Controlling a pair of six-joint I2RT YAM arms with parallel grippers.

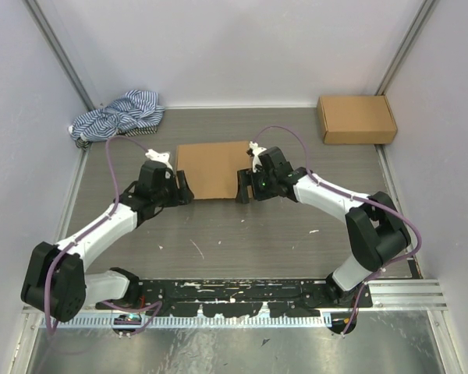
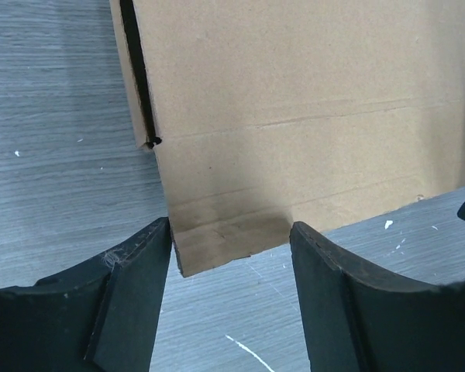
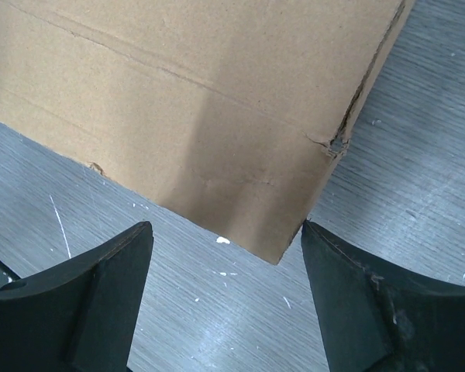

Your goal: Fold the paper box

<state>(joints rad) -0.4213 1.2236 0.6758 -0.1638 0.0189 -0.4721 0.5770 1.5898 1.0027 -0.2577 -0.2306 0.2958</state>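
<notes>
cardboard: you have the plain brown corrugated cardboard paper box (image 1: pixel 212 169) lying flat near the middle of the grey wood-grain tabletop (image 1: pixel 218 238), with a broad panel facing up.
box surface: your left wrist view shows crease lines running across the panel (image 2: pixel 310 116) and a dark gap along its left edge, where a second cardboard layer shows. your right wrist view shows a small tear on the right edge (image 3: pixel 194 101), where a crease meets it.
left end effector: the left end effector (image 1: pixel 184 185) sits at the box's near-left corner. its jaws are spread wide and that corner pokes in between the black fingers (image 2: pixel 231 236), with nothing clamped. you cannot tell whether the left finger touches the cardboard edge.
right end effector: the right end effector (image 1: pixel 244 187) sits at the near-right corner, also spread apart. the corner points into the gap (image 3: pixel 226 232), clear of only the left finger.
surroundings: a second closed brown cardboard box (image 1: pixel 356 118) rests at the far right, and a crumpled blue-and-white striped cloth (image 1: pixel 121 114) at the far left. both are well apart from the paper box.
</notes>
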